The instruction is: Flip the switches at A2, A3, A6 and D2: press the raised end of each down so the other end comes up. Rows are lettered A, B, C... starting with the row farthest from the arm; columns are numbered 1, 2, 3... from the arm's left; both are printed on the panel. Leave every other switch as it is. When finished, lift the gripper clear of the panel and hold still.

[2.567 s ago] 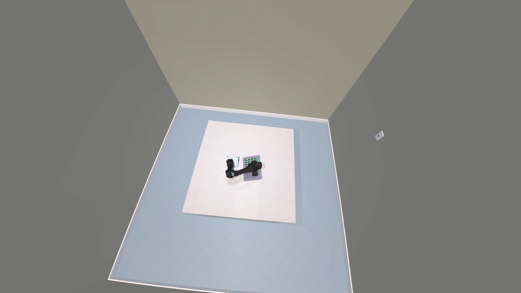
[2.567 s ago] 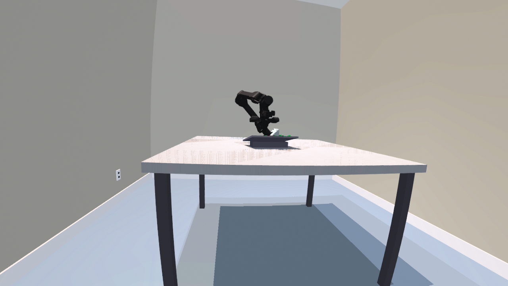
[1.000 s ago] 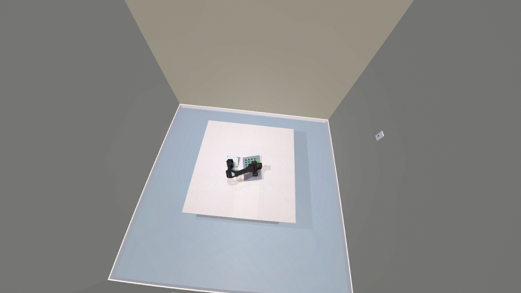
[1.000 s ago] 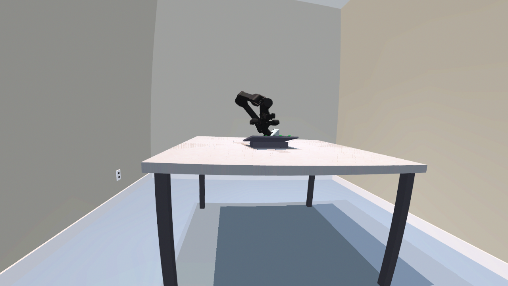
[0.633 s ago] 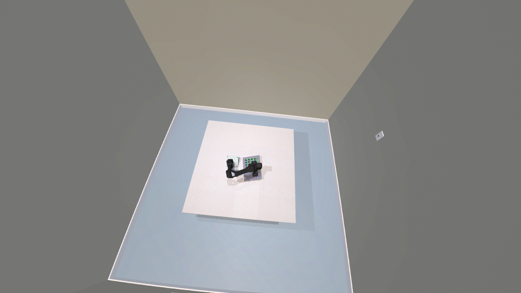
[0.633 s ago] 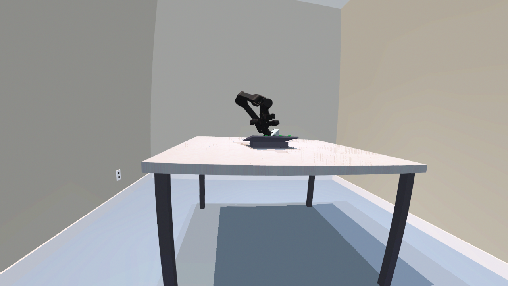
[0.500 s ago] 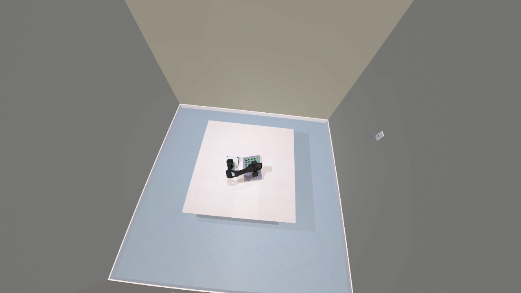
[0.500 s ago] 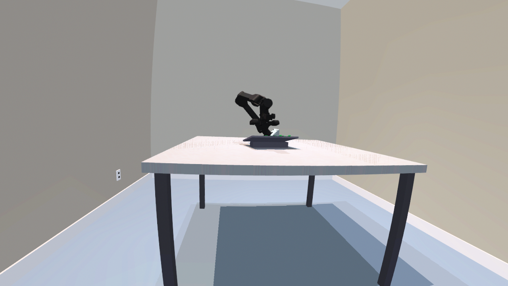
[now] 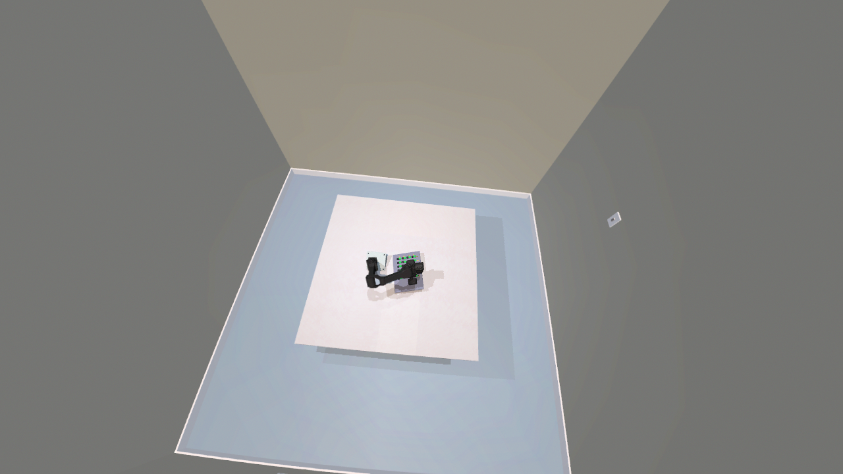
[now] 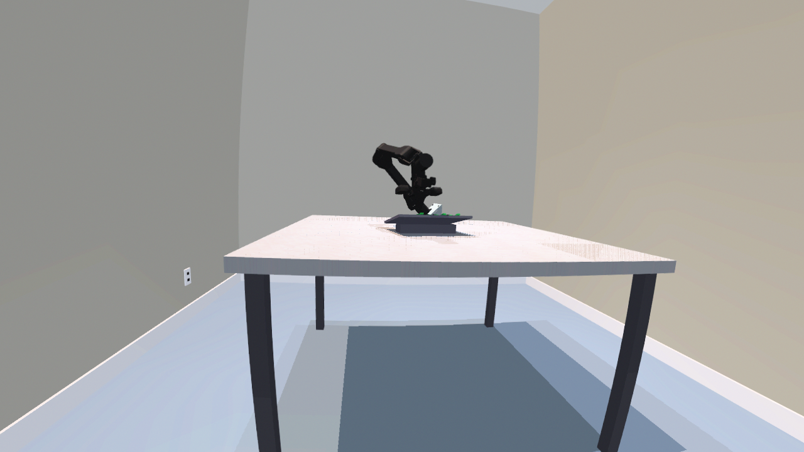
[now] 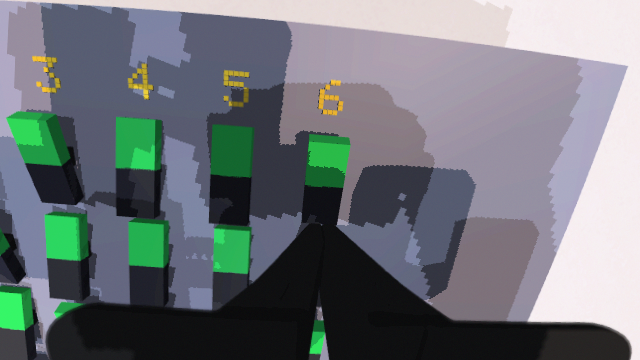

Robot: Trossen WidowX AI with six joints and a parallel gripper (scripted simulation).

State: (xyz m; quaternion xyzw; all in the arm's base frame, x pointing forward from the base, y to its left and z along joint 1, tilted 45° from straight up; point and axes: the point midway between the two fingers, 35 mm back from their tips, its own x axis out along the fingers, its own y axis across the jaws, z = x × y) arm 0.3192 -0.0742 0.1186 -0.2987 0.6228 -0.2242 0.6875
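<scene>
Switch A6 (image 11: 326, 176) stands in the panel's (image 11: 500, 150) top row, under the yellow 6, its green half toward the number. The gripper (image 11: 320, 231), fingers pressed together and holding nothing, points at its black end.

Grey and beige walls (image 10: 674, 168), blue floor (image 10: 140, 393)
</scene>
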